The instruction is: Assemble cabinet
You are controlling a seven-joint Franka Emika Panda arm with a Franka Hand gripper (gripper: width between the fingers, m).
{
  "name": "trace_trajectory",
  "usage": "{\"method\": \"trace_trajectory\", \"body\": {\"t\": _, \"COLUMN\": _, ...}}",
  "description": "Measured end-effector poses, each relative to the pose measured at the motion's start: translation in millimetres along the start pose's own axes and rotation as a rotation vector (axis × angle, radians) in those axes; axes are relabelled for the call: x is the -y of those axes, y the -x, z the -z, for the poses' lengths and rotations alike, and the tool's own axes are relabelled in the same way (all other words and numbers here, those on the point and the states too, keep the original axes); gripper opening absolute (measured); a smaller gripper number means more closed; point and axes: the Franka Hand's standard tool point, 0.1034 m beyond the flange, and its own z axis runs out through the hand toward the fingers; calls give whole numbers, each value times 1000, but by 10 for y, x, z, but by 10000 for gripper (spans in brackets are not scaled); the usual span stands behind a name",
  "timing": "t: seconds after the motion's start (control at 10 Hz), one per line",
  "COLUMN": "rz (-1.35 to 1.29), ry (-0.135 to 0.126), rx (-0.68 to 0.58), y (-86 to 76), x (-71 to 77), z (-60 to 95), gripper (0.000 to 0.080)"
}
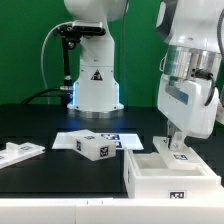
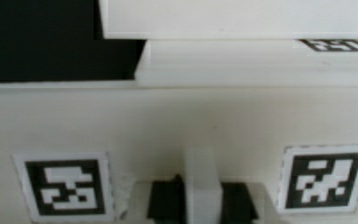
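The cabinet's white compartmented box [image 1: 150, 185] stands at the front right of the exterior view, open side up, with a tag on its front face. My gripper [image 1: 178, 143] comes down from the upper right onto a tagged white panel over the box. In the wrist view my gripper [image 2: 201, 200] has its dark fingers [image 2: 158, 200] on either side of a thin upright part of the white panel, between two tags. A small white tagged block [image 1: 97, 147] lies left of the box. A flat white panel [image 1: 18, 152] lies at the far left.
The marker board [image 1: 110, 136] lies under and behind the small block. The white robot base [image 1: 95, 85] with a triangle mark stands at the back centre. In the wrist view another white surface with a tag [image 2: 341, 44] lies beyond the panel.
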Motion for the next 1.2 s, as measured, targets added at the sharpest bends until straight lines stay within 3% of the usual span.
{"method": "trace_trajectory", "body": {"t": 0.2, "rz": 0, "ry": -6, "rx": -8, "y": -6, "x": 70, "z": -16, "gripper": 64}}
{"method": "trace_trajectory", "body": {"t": 0.4, "rz": 6, "ry": -37, "rx": -26, "y": 3, "x": 313, "z": -35, "gripper": 64}}
{"method": "trace_trajectory", "body": {"t": 0.6, "rz": -1, "ry": -55, "rx": -36, "y": 3, "x": 467, "z": -28, "gripper": 64}}
{"method": "trace_trajectory", "body": {"t": 0.9, "rz": -4, "ry": -23, "rx": -36, "y": 2, "x": 476, "z": -44, "gripper": 64}}
{"method": "trace_trajectory", "body": {"t": 1.2, "rz": -15, "ry": -23, "rx": -36, "y": 4, "x": 475, "z": -43, "gripper": 64}}
